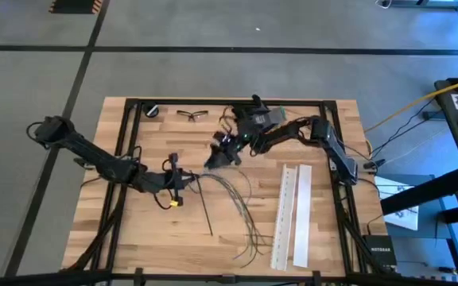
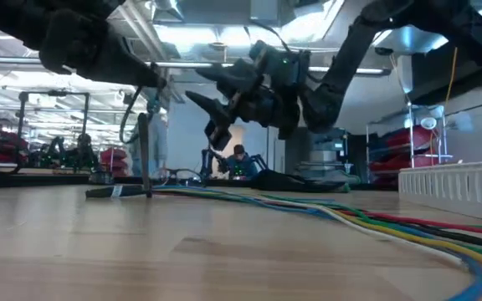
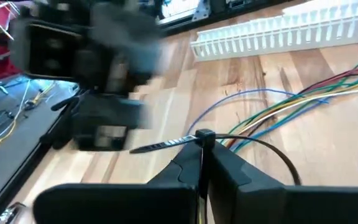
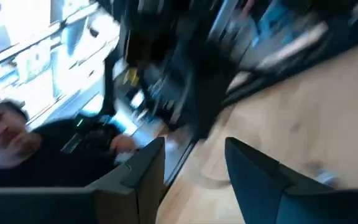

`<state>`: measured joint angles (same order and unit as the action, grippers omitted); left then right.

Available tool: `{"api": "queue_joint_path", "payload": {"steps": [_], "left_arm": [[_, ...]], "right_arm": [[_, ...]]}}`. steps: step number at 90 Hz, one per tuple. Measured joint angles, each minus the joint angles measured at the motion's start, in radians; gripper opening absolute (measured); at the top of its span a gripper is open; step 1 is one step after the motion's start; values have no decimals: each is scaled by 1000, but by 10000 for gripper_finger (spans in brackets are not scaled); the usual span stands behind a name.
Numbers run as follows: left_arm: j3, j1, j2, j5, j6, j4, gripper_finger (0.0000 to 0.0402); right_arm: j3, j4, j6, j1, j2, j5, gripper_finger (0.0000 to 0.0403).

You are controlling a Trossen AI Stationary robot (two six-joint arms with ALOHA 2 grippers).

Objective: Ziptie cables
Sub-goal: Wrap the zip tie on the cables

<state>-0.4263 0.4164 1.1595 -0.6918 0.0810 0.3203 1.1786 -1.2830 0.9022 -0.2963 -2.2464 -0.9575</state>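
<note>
The cables [image 1: 233,199] lie on the wooden table, bunched at their left end and fanning out toward the near right; their colours show in the left wrist view [image 3: 303,99] and the low view [image 2: 350,213]. A black zip tie [image 3: 166,144] loops around the bunched end. My left gripper [image 1: 177,179] is shut on it there [image 3: 201,155]. My right gripper [image 1: 215,156] hovers open above the table [image 2: 212,113], just beyond the bunch toward the far side, with nothing between its fingers [image 4: 194,162]. My left gripper pinches the zip tie just beside its head [image 3: 204,135] between its two shut fingertips. The fingers come from the table's left, slanting down. The tie's loop [image 3: 284,163] arches over the cables at table level, and its tail [image 3: 154,146] sticks out toward the right gripper.
One long white slotted strip and one plain white strip lie side by side right of the cables. Safety glasses [image 1: 191,116] and a small round black object [image 1: 153,111] lie near the far edge. Black frame rails [image 1: 130,135] run along the table's sides. A person [image 4: 5,143] shows beyond the table.
</note>
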Motion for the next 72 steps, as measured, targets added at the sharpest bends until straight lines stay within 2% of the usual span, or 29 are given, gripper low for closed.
{"api": "queue_joint_path", "payload": {"steps": [12,17,25,33,54,72], "left_arm": [[0,0,0,0,-2,26,0],[0,0,0,0,-3,35,0],[0,0,0,0,-12,37,0],[0,0,0,0,-31,38,0],[0,1,0,15,-70,33,0],[0,1,0,19,-73,37,0]], "right_arm": [[2,-21,-48,61,3,216,154],[12,19,-87,90,3,248,154],[58,100,-178,109,3,182,154],[131,170,-181,122,3,112,154],[293,571,-398,140,3,14,154],[308,602,-436,144,3,-17,151]]}}
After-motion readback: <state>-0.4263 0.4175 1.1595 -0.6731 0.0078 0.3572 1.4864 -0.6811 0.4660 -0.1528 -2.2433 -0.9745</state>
